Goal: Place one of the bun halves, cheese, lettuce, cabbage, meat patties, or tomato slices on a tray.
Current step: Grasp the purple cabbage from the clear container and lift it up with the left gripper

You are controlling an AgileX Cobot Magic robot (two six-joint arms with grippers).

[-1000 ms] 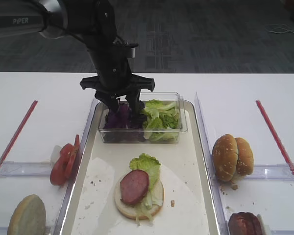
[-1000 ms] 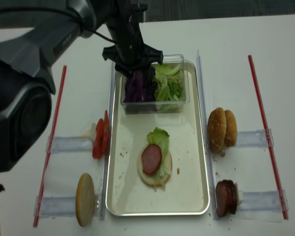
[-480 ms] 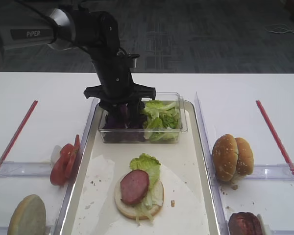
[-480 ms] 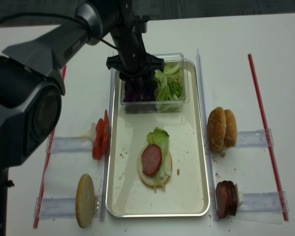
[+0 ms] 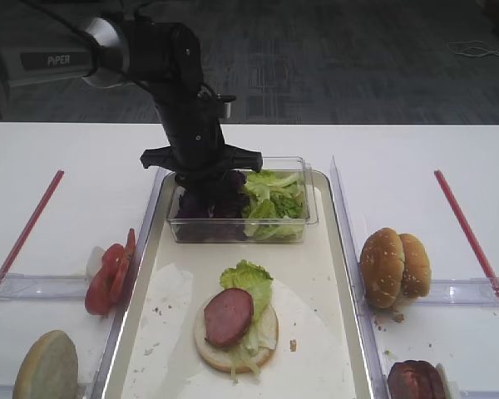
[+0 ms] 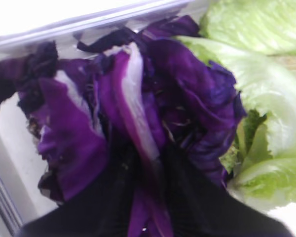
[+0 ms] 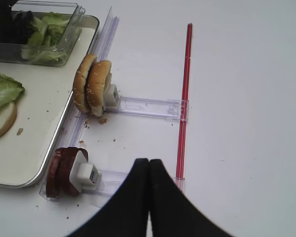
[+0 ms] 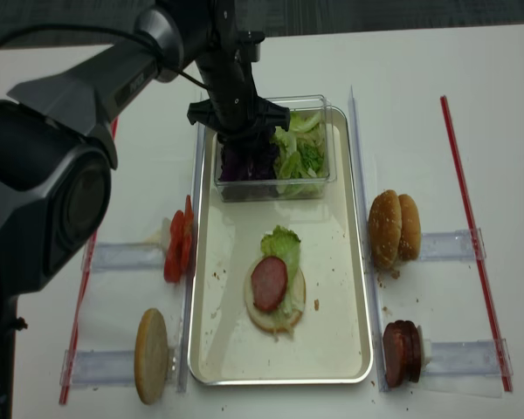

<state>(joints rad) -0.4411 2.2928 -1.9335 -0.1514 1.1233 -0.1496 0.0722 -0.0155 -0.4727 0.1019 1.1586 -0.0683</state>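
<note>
On the tray (image 5: 333, 274) a partly built burger is already laid: a bun half (image 5: 233, 345) at the bottom, lettuce (image 5: 248, 278) over it, and one meat patty (image 5: 228, 317) on top. The cabbage (image 6: 138, 123) is next, by the look of it; it is still inside the clear plastic box (image 5: 309, 218) at the far end of the tray, beside more green leaves. The left hand (image 5: 208, 193) is lowered into that box, and in the left wrist view its dark fingers (image 6: 113, 197) are seen drawn in around a purple strip with a pale rib, though a firm grip cannot be confirmed from so close and blurred a view. Nothing is lifted yet. The right hand (image 7: 148, 197) is closed and empty above the desk (image 7: 246, 74). Tomato slices (image 5: 110, 273) and further bun halves (image 5: 394, 266) remain in their holders.
</note>
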